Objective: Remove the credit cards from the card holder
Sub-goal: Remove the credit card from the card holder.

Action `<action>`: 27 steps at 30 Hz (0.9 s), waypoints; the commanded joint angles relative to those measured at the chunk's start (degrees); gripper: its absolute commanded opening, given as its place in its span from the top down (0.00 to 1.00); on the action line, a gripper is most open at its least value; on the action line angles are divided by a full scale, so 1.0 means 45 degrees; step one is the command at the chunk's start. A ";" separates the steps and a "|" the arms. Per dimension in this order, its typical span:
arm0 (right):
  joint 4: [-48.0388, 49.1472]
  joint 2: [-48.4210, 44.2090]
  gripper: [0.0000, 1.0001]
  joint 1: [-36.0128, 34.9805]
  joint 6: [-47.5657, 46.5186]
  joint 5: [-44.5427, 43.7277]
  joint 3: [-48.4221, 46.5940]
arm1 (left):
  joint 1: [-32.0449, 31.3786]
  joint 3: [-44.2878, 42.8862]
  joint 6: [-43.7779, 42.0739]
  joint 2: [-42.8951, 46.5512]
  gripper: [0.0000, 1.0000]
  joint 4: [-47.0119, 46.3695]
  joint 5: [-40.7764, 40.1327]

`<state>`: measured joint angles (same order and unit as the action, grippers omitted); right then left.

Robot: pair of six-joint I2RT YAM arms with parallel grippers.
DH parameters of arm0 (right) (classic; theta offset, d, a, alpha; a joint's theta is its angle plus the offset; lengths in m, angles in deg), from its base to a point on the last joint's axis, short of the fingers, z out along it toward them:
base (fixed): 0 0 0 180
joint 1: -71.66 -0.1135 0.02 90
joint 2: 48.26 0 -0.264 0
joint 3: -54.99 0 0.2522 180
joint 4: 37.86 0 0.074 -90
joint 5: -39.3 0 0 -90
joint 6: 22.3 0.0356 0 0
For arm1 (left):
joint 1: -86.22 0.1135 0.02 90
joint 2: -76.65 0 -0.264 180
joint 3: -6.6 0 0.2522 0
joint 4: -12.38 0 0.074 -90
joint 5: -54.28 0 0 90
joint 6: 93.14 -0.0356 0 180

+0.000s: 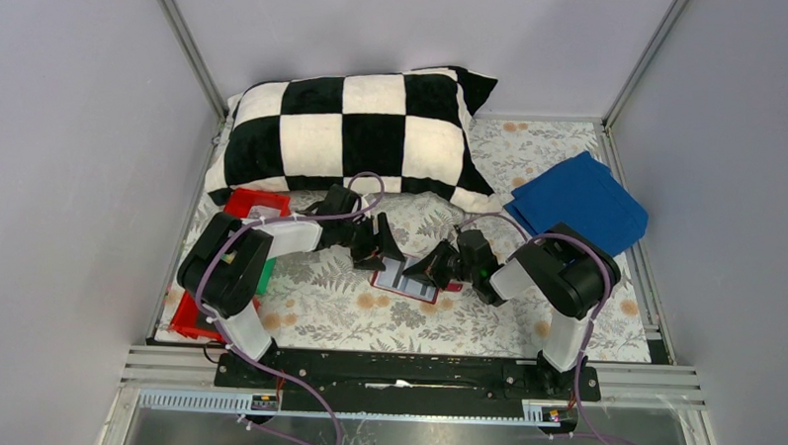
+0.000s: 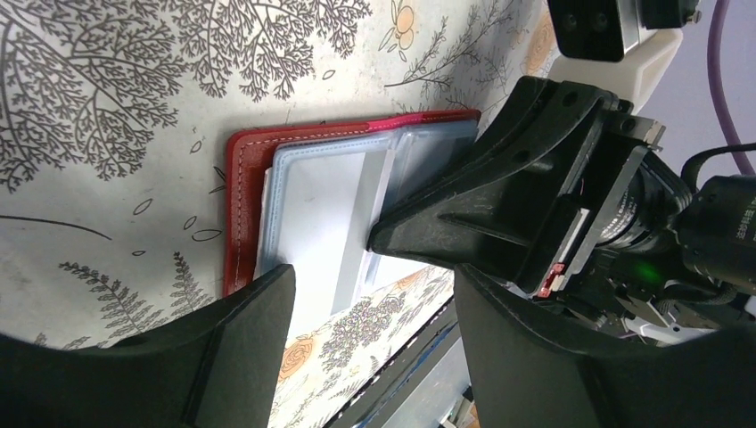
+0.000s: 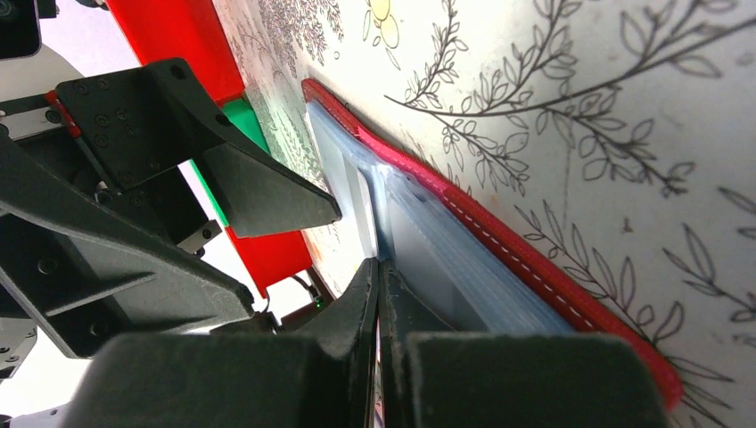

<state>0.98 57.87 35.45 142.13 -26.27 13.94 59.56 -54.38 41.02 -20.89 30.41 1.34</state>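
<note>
The card holder (image 1: 405, 279) lies open on the patterned cloth between my two grippers: a red cover (image 2: 242, 178) with pale blue-grey clear sleeves (image 2: 312, 192). A pale card (image 2: 323, 209) shows inside a sleeve; no other credit cards are visible. My left gripper (image 2: 374, 308) hovers open over the holder's left end, with nothing between its fingers (image 2: 236, 343). My right gripper (image 3: 377, 266) is shut, its tips resting on the sleeves (image 3: 428, 250) near the fold. In the left wrist view the right gripper's tips (image 2: 385, 237) touch the sleeve. Whether they pinch a sleeve page is unclear.
A black-and-white checkered pillow (image 1: 353, 137) fills the back. A folded blue cloth (image 1: 579, 201) lies at the back right. Red trays (image 1: 255, 204) (image 1: 191, 319) and a green tray (image 1: 266, 275) sit at the left, beside the left arm. Walls enclose the table.
</note>
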 commanded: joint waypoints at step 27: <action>-0.5542 -0.4301 1.00 0.0217 -0.3175 -0.1653 0.0316 | -0.0033 -0.0019 -0.0165 -0.0861 0.29 0.0436 -0.1753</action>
<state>-14.28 42.77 36.11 133.89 -30.71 17.24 60.09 -55.56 43.87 -23.21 30.72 0.09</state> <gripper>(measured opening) 0.011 0.706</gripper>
